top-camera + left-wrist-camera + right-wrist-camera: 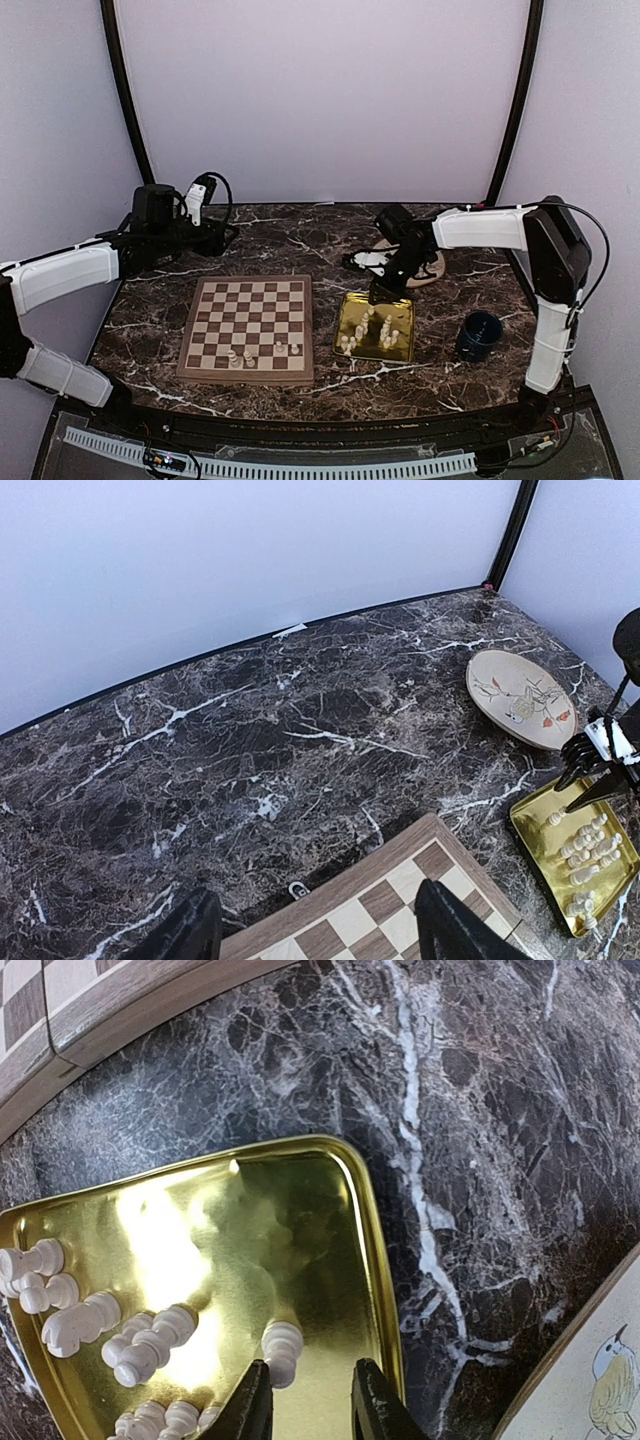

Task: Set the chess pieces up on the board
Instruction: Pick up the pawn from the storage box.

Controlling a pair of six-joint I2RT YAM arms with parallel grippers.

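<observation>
The board (250, 322) lies left of centre with a few cream chess pieces (248, 357) standing on its near rows. More chess pieces (385, 330) stand loose in a gold tray (350, 312) to its right. My right gripper (310, 1402) hangs low over the tray's far end, jaws narrowly apart. One standing piece (282, 1352) touches the tip of the left finger (250, 1405) and is not clamped. My left gripper (320, 935) hovers above the board's far corner (400, 895), open wide and holding nothing.
A patterned plate (425, 268) sits behind the tray, close to the right arm. A dark blue cup (480, 335) stands right of the tray. The marble table ends at the back wall and side curtains.
</observation>
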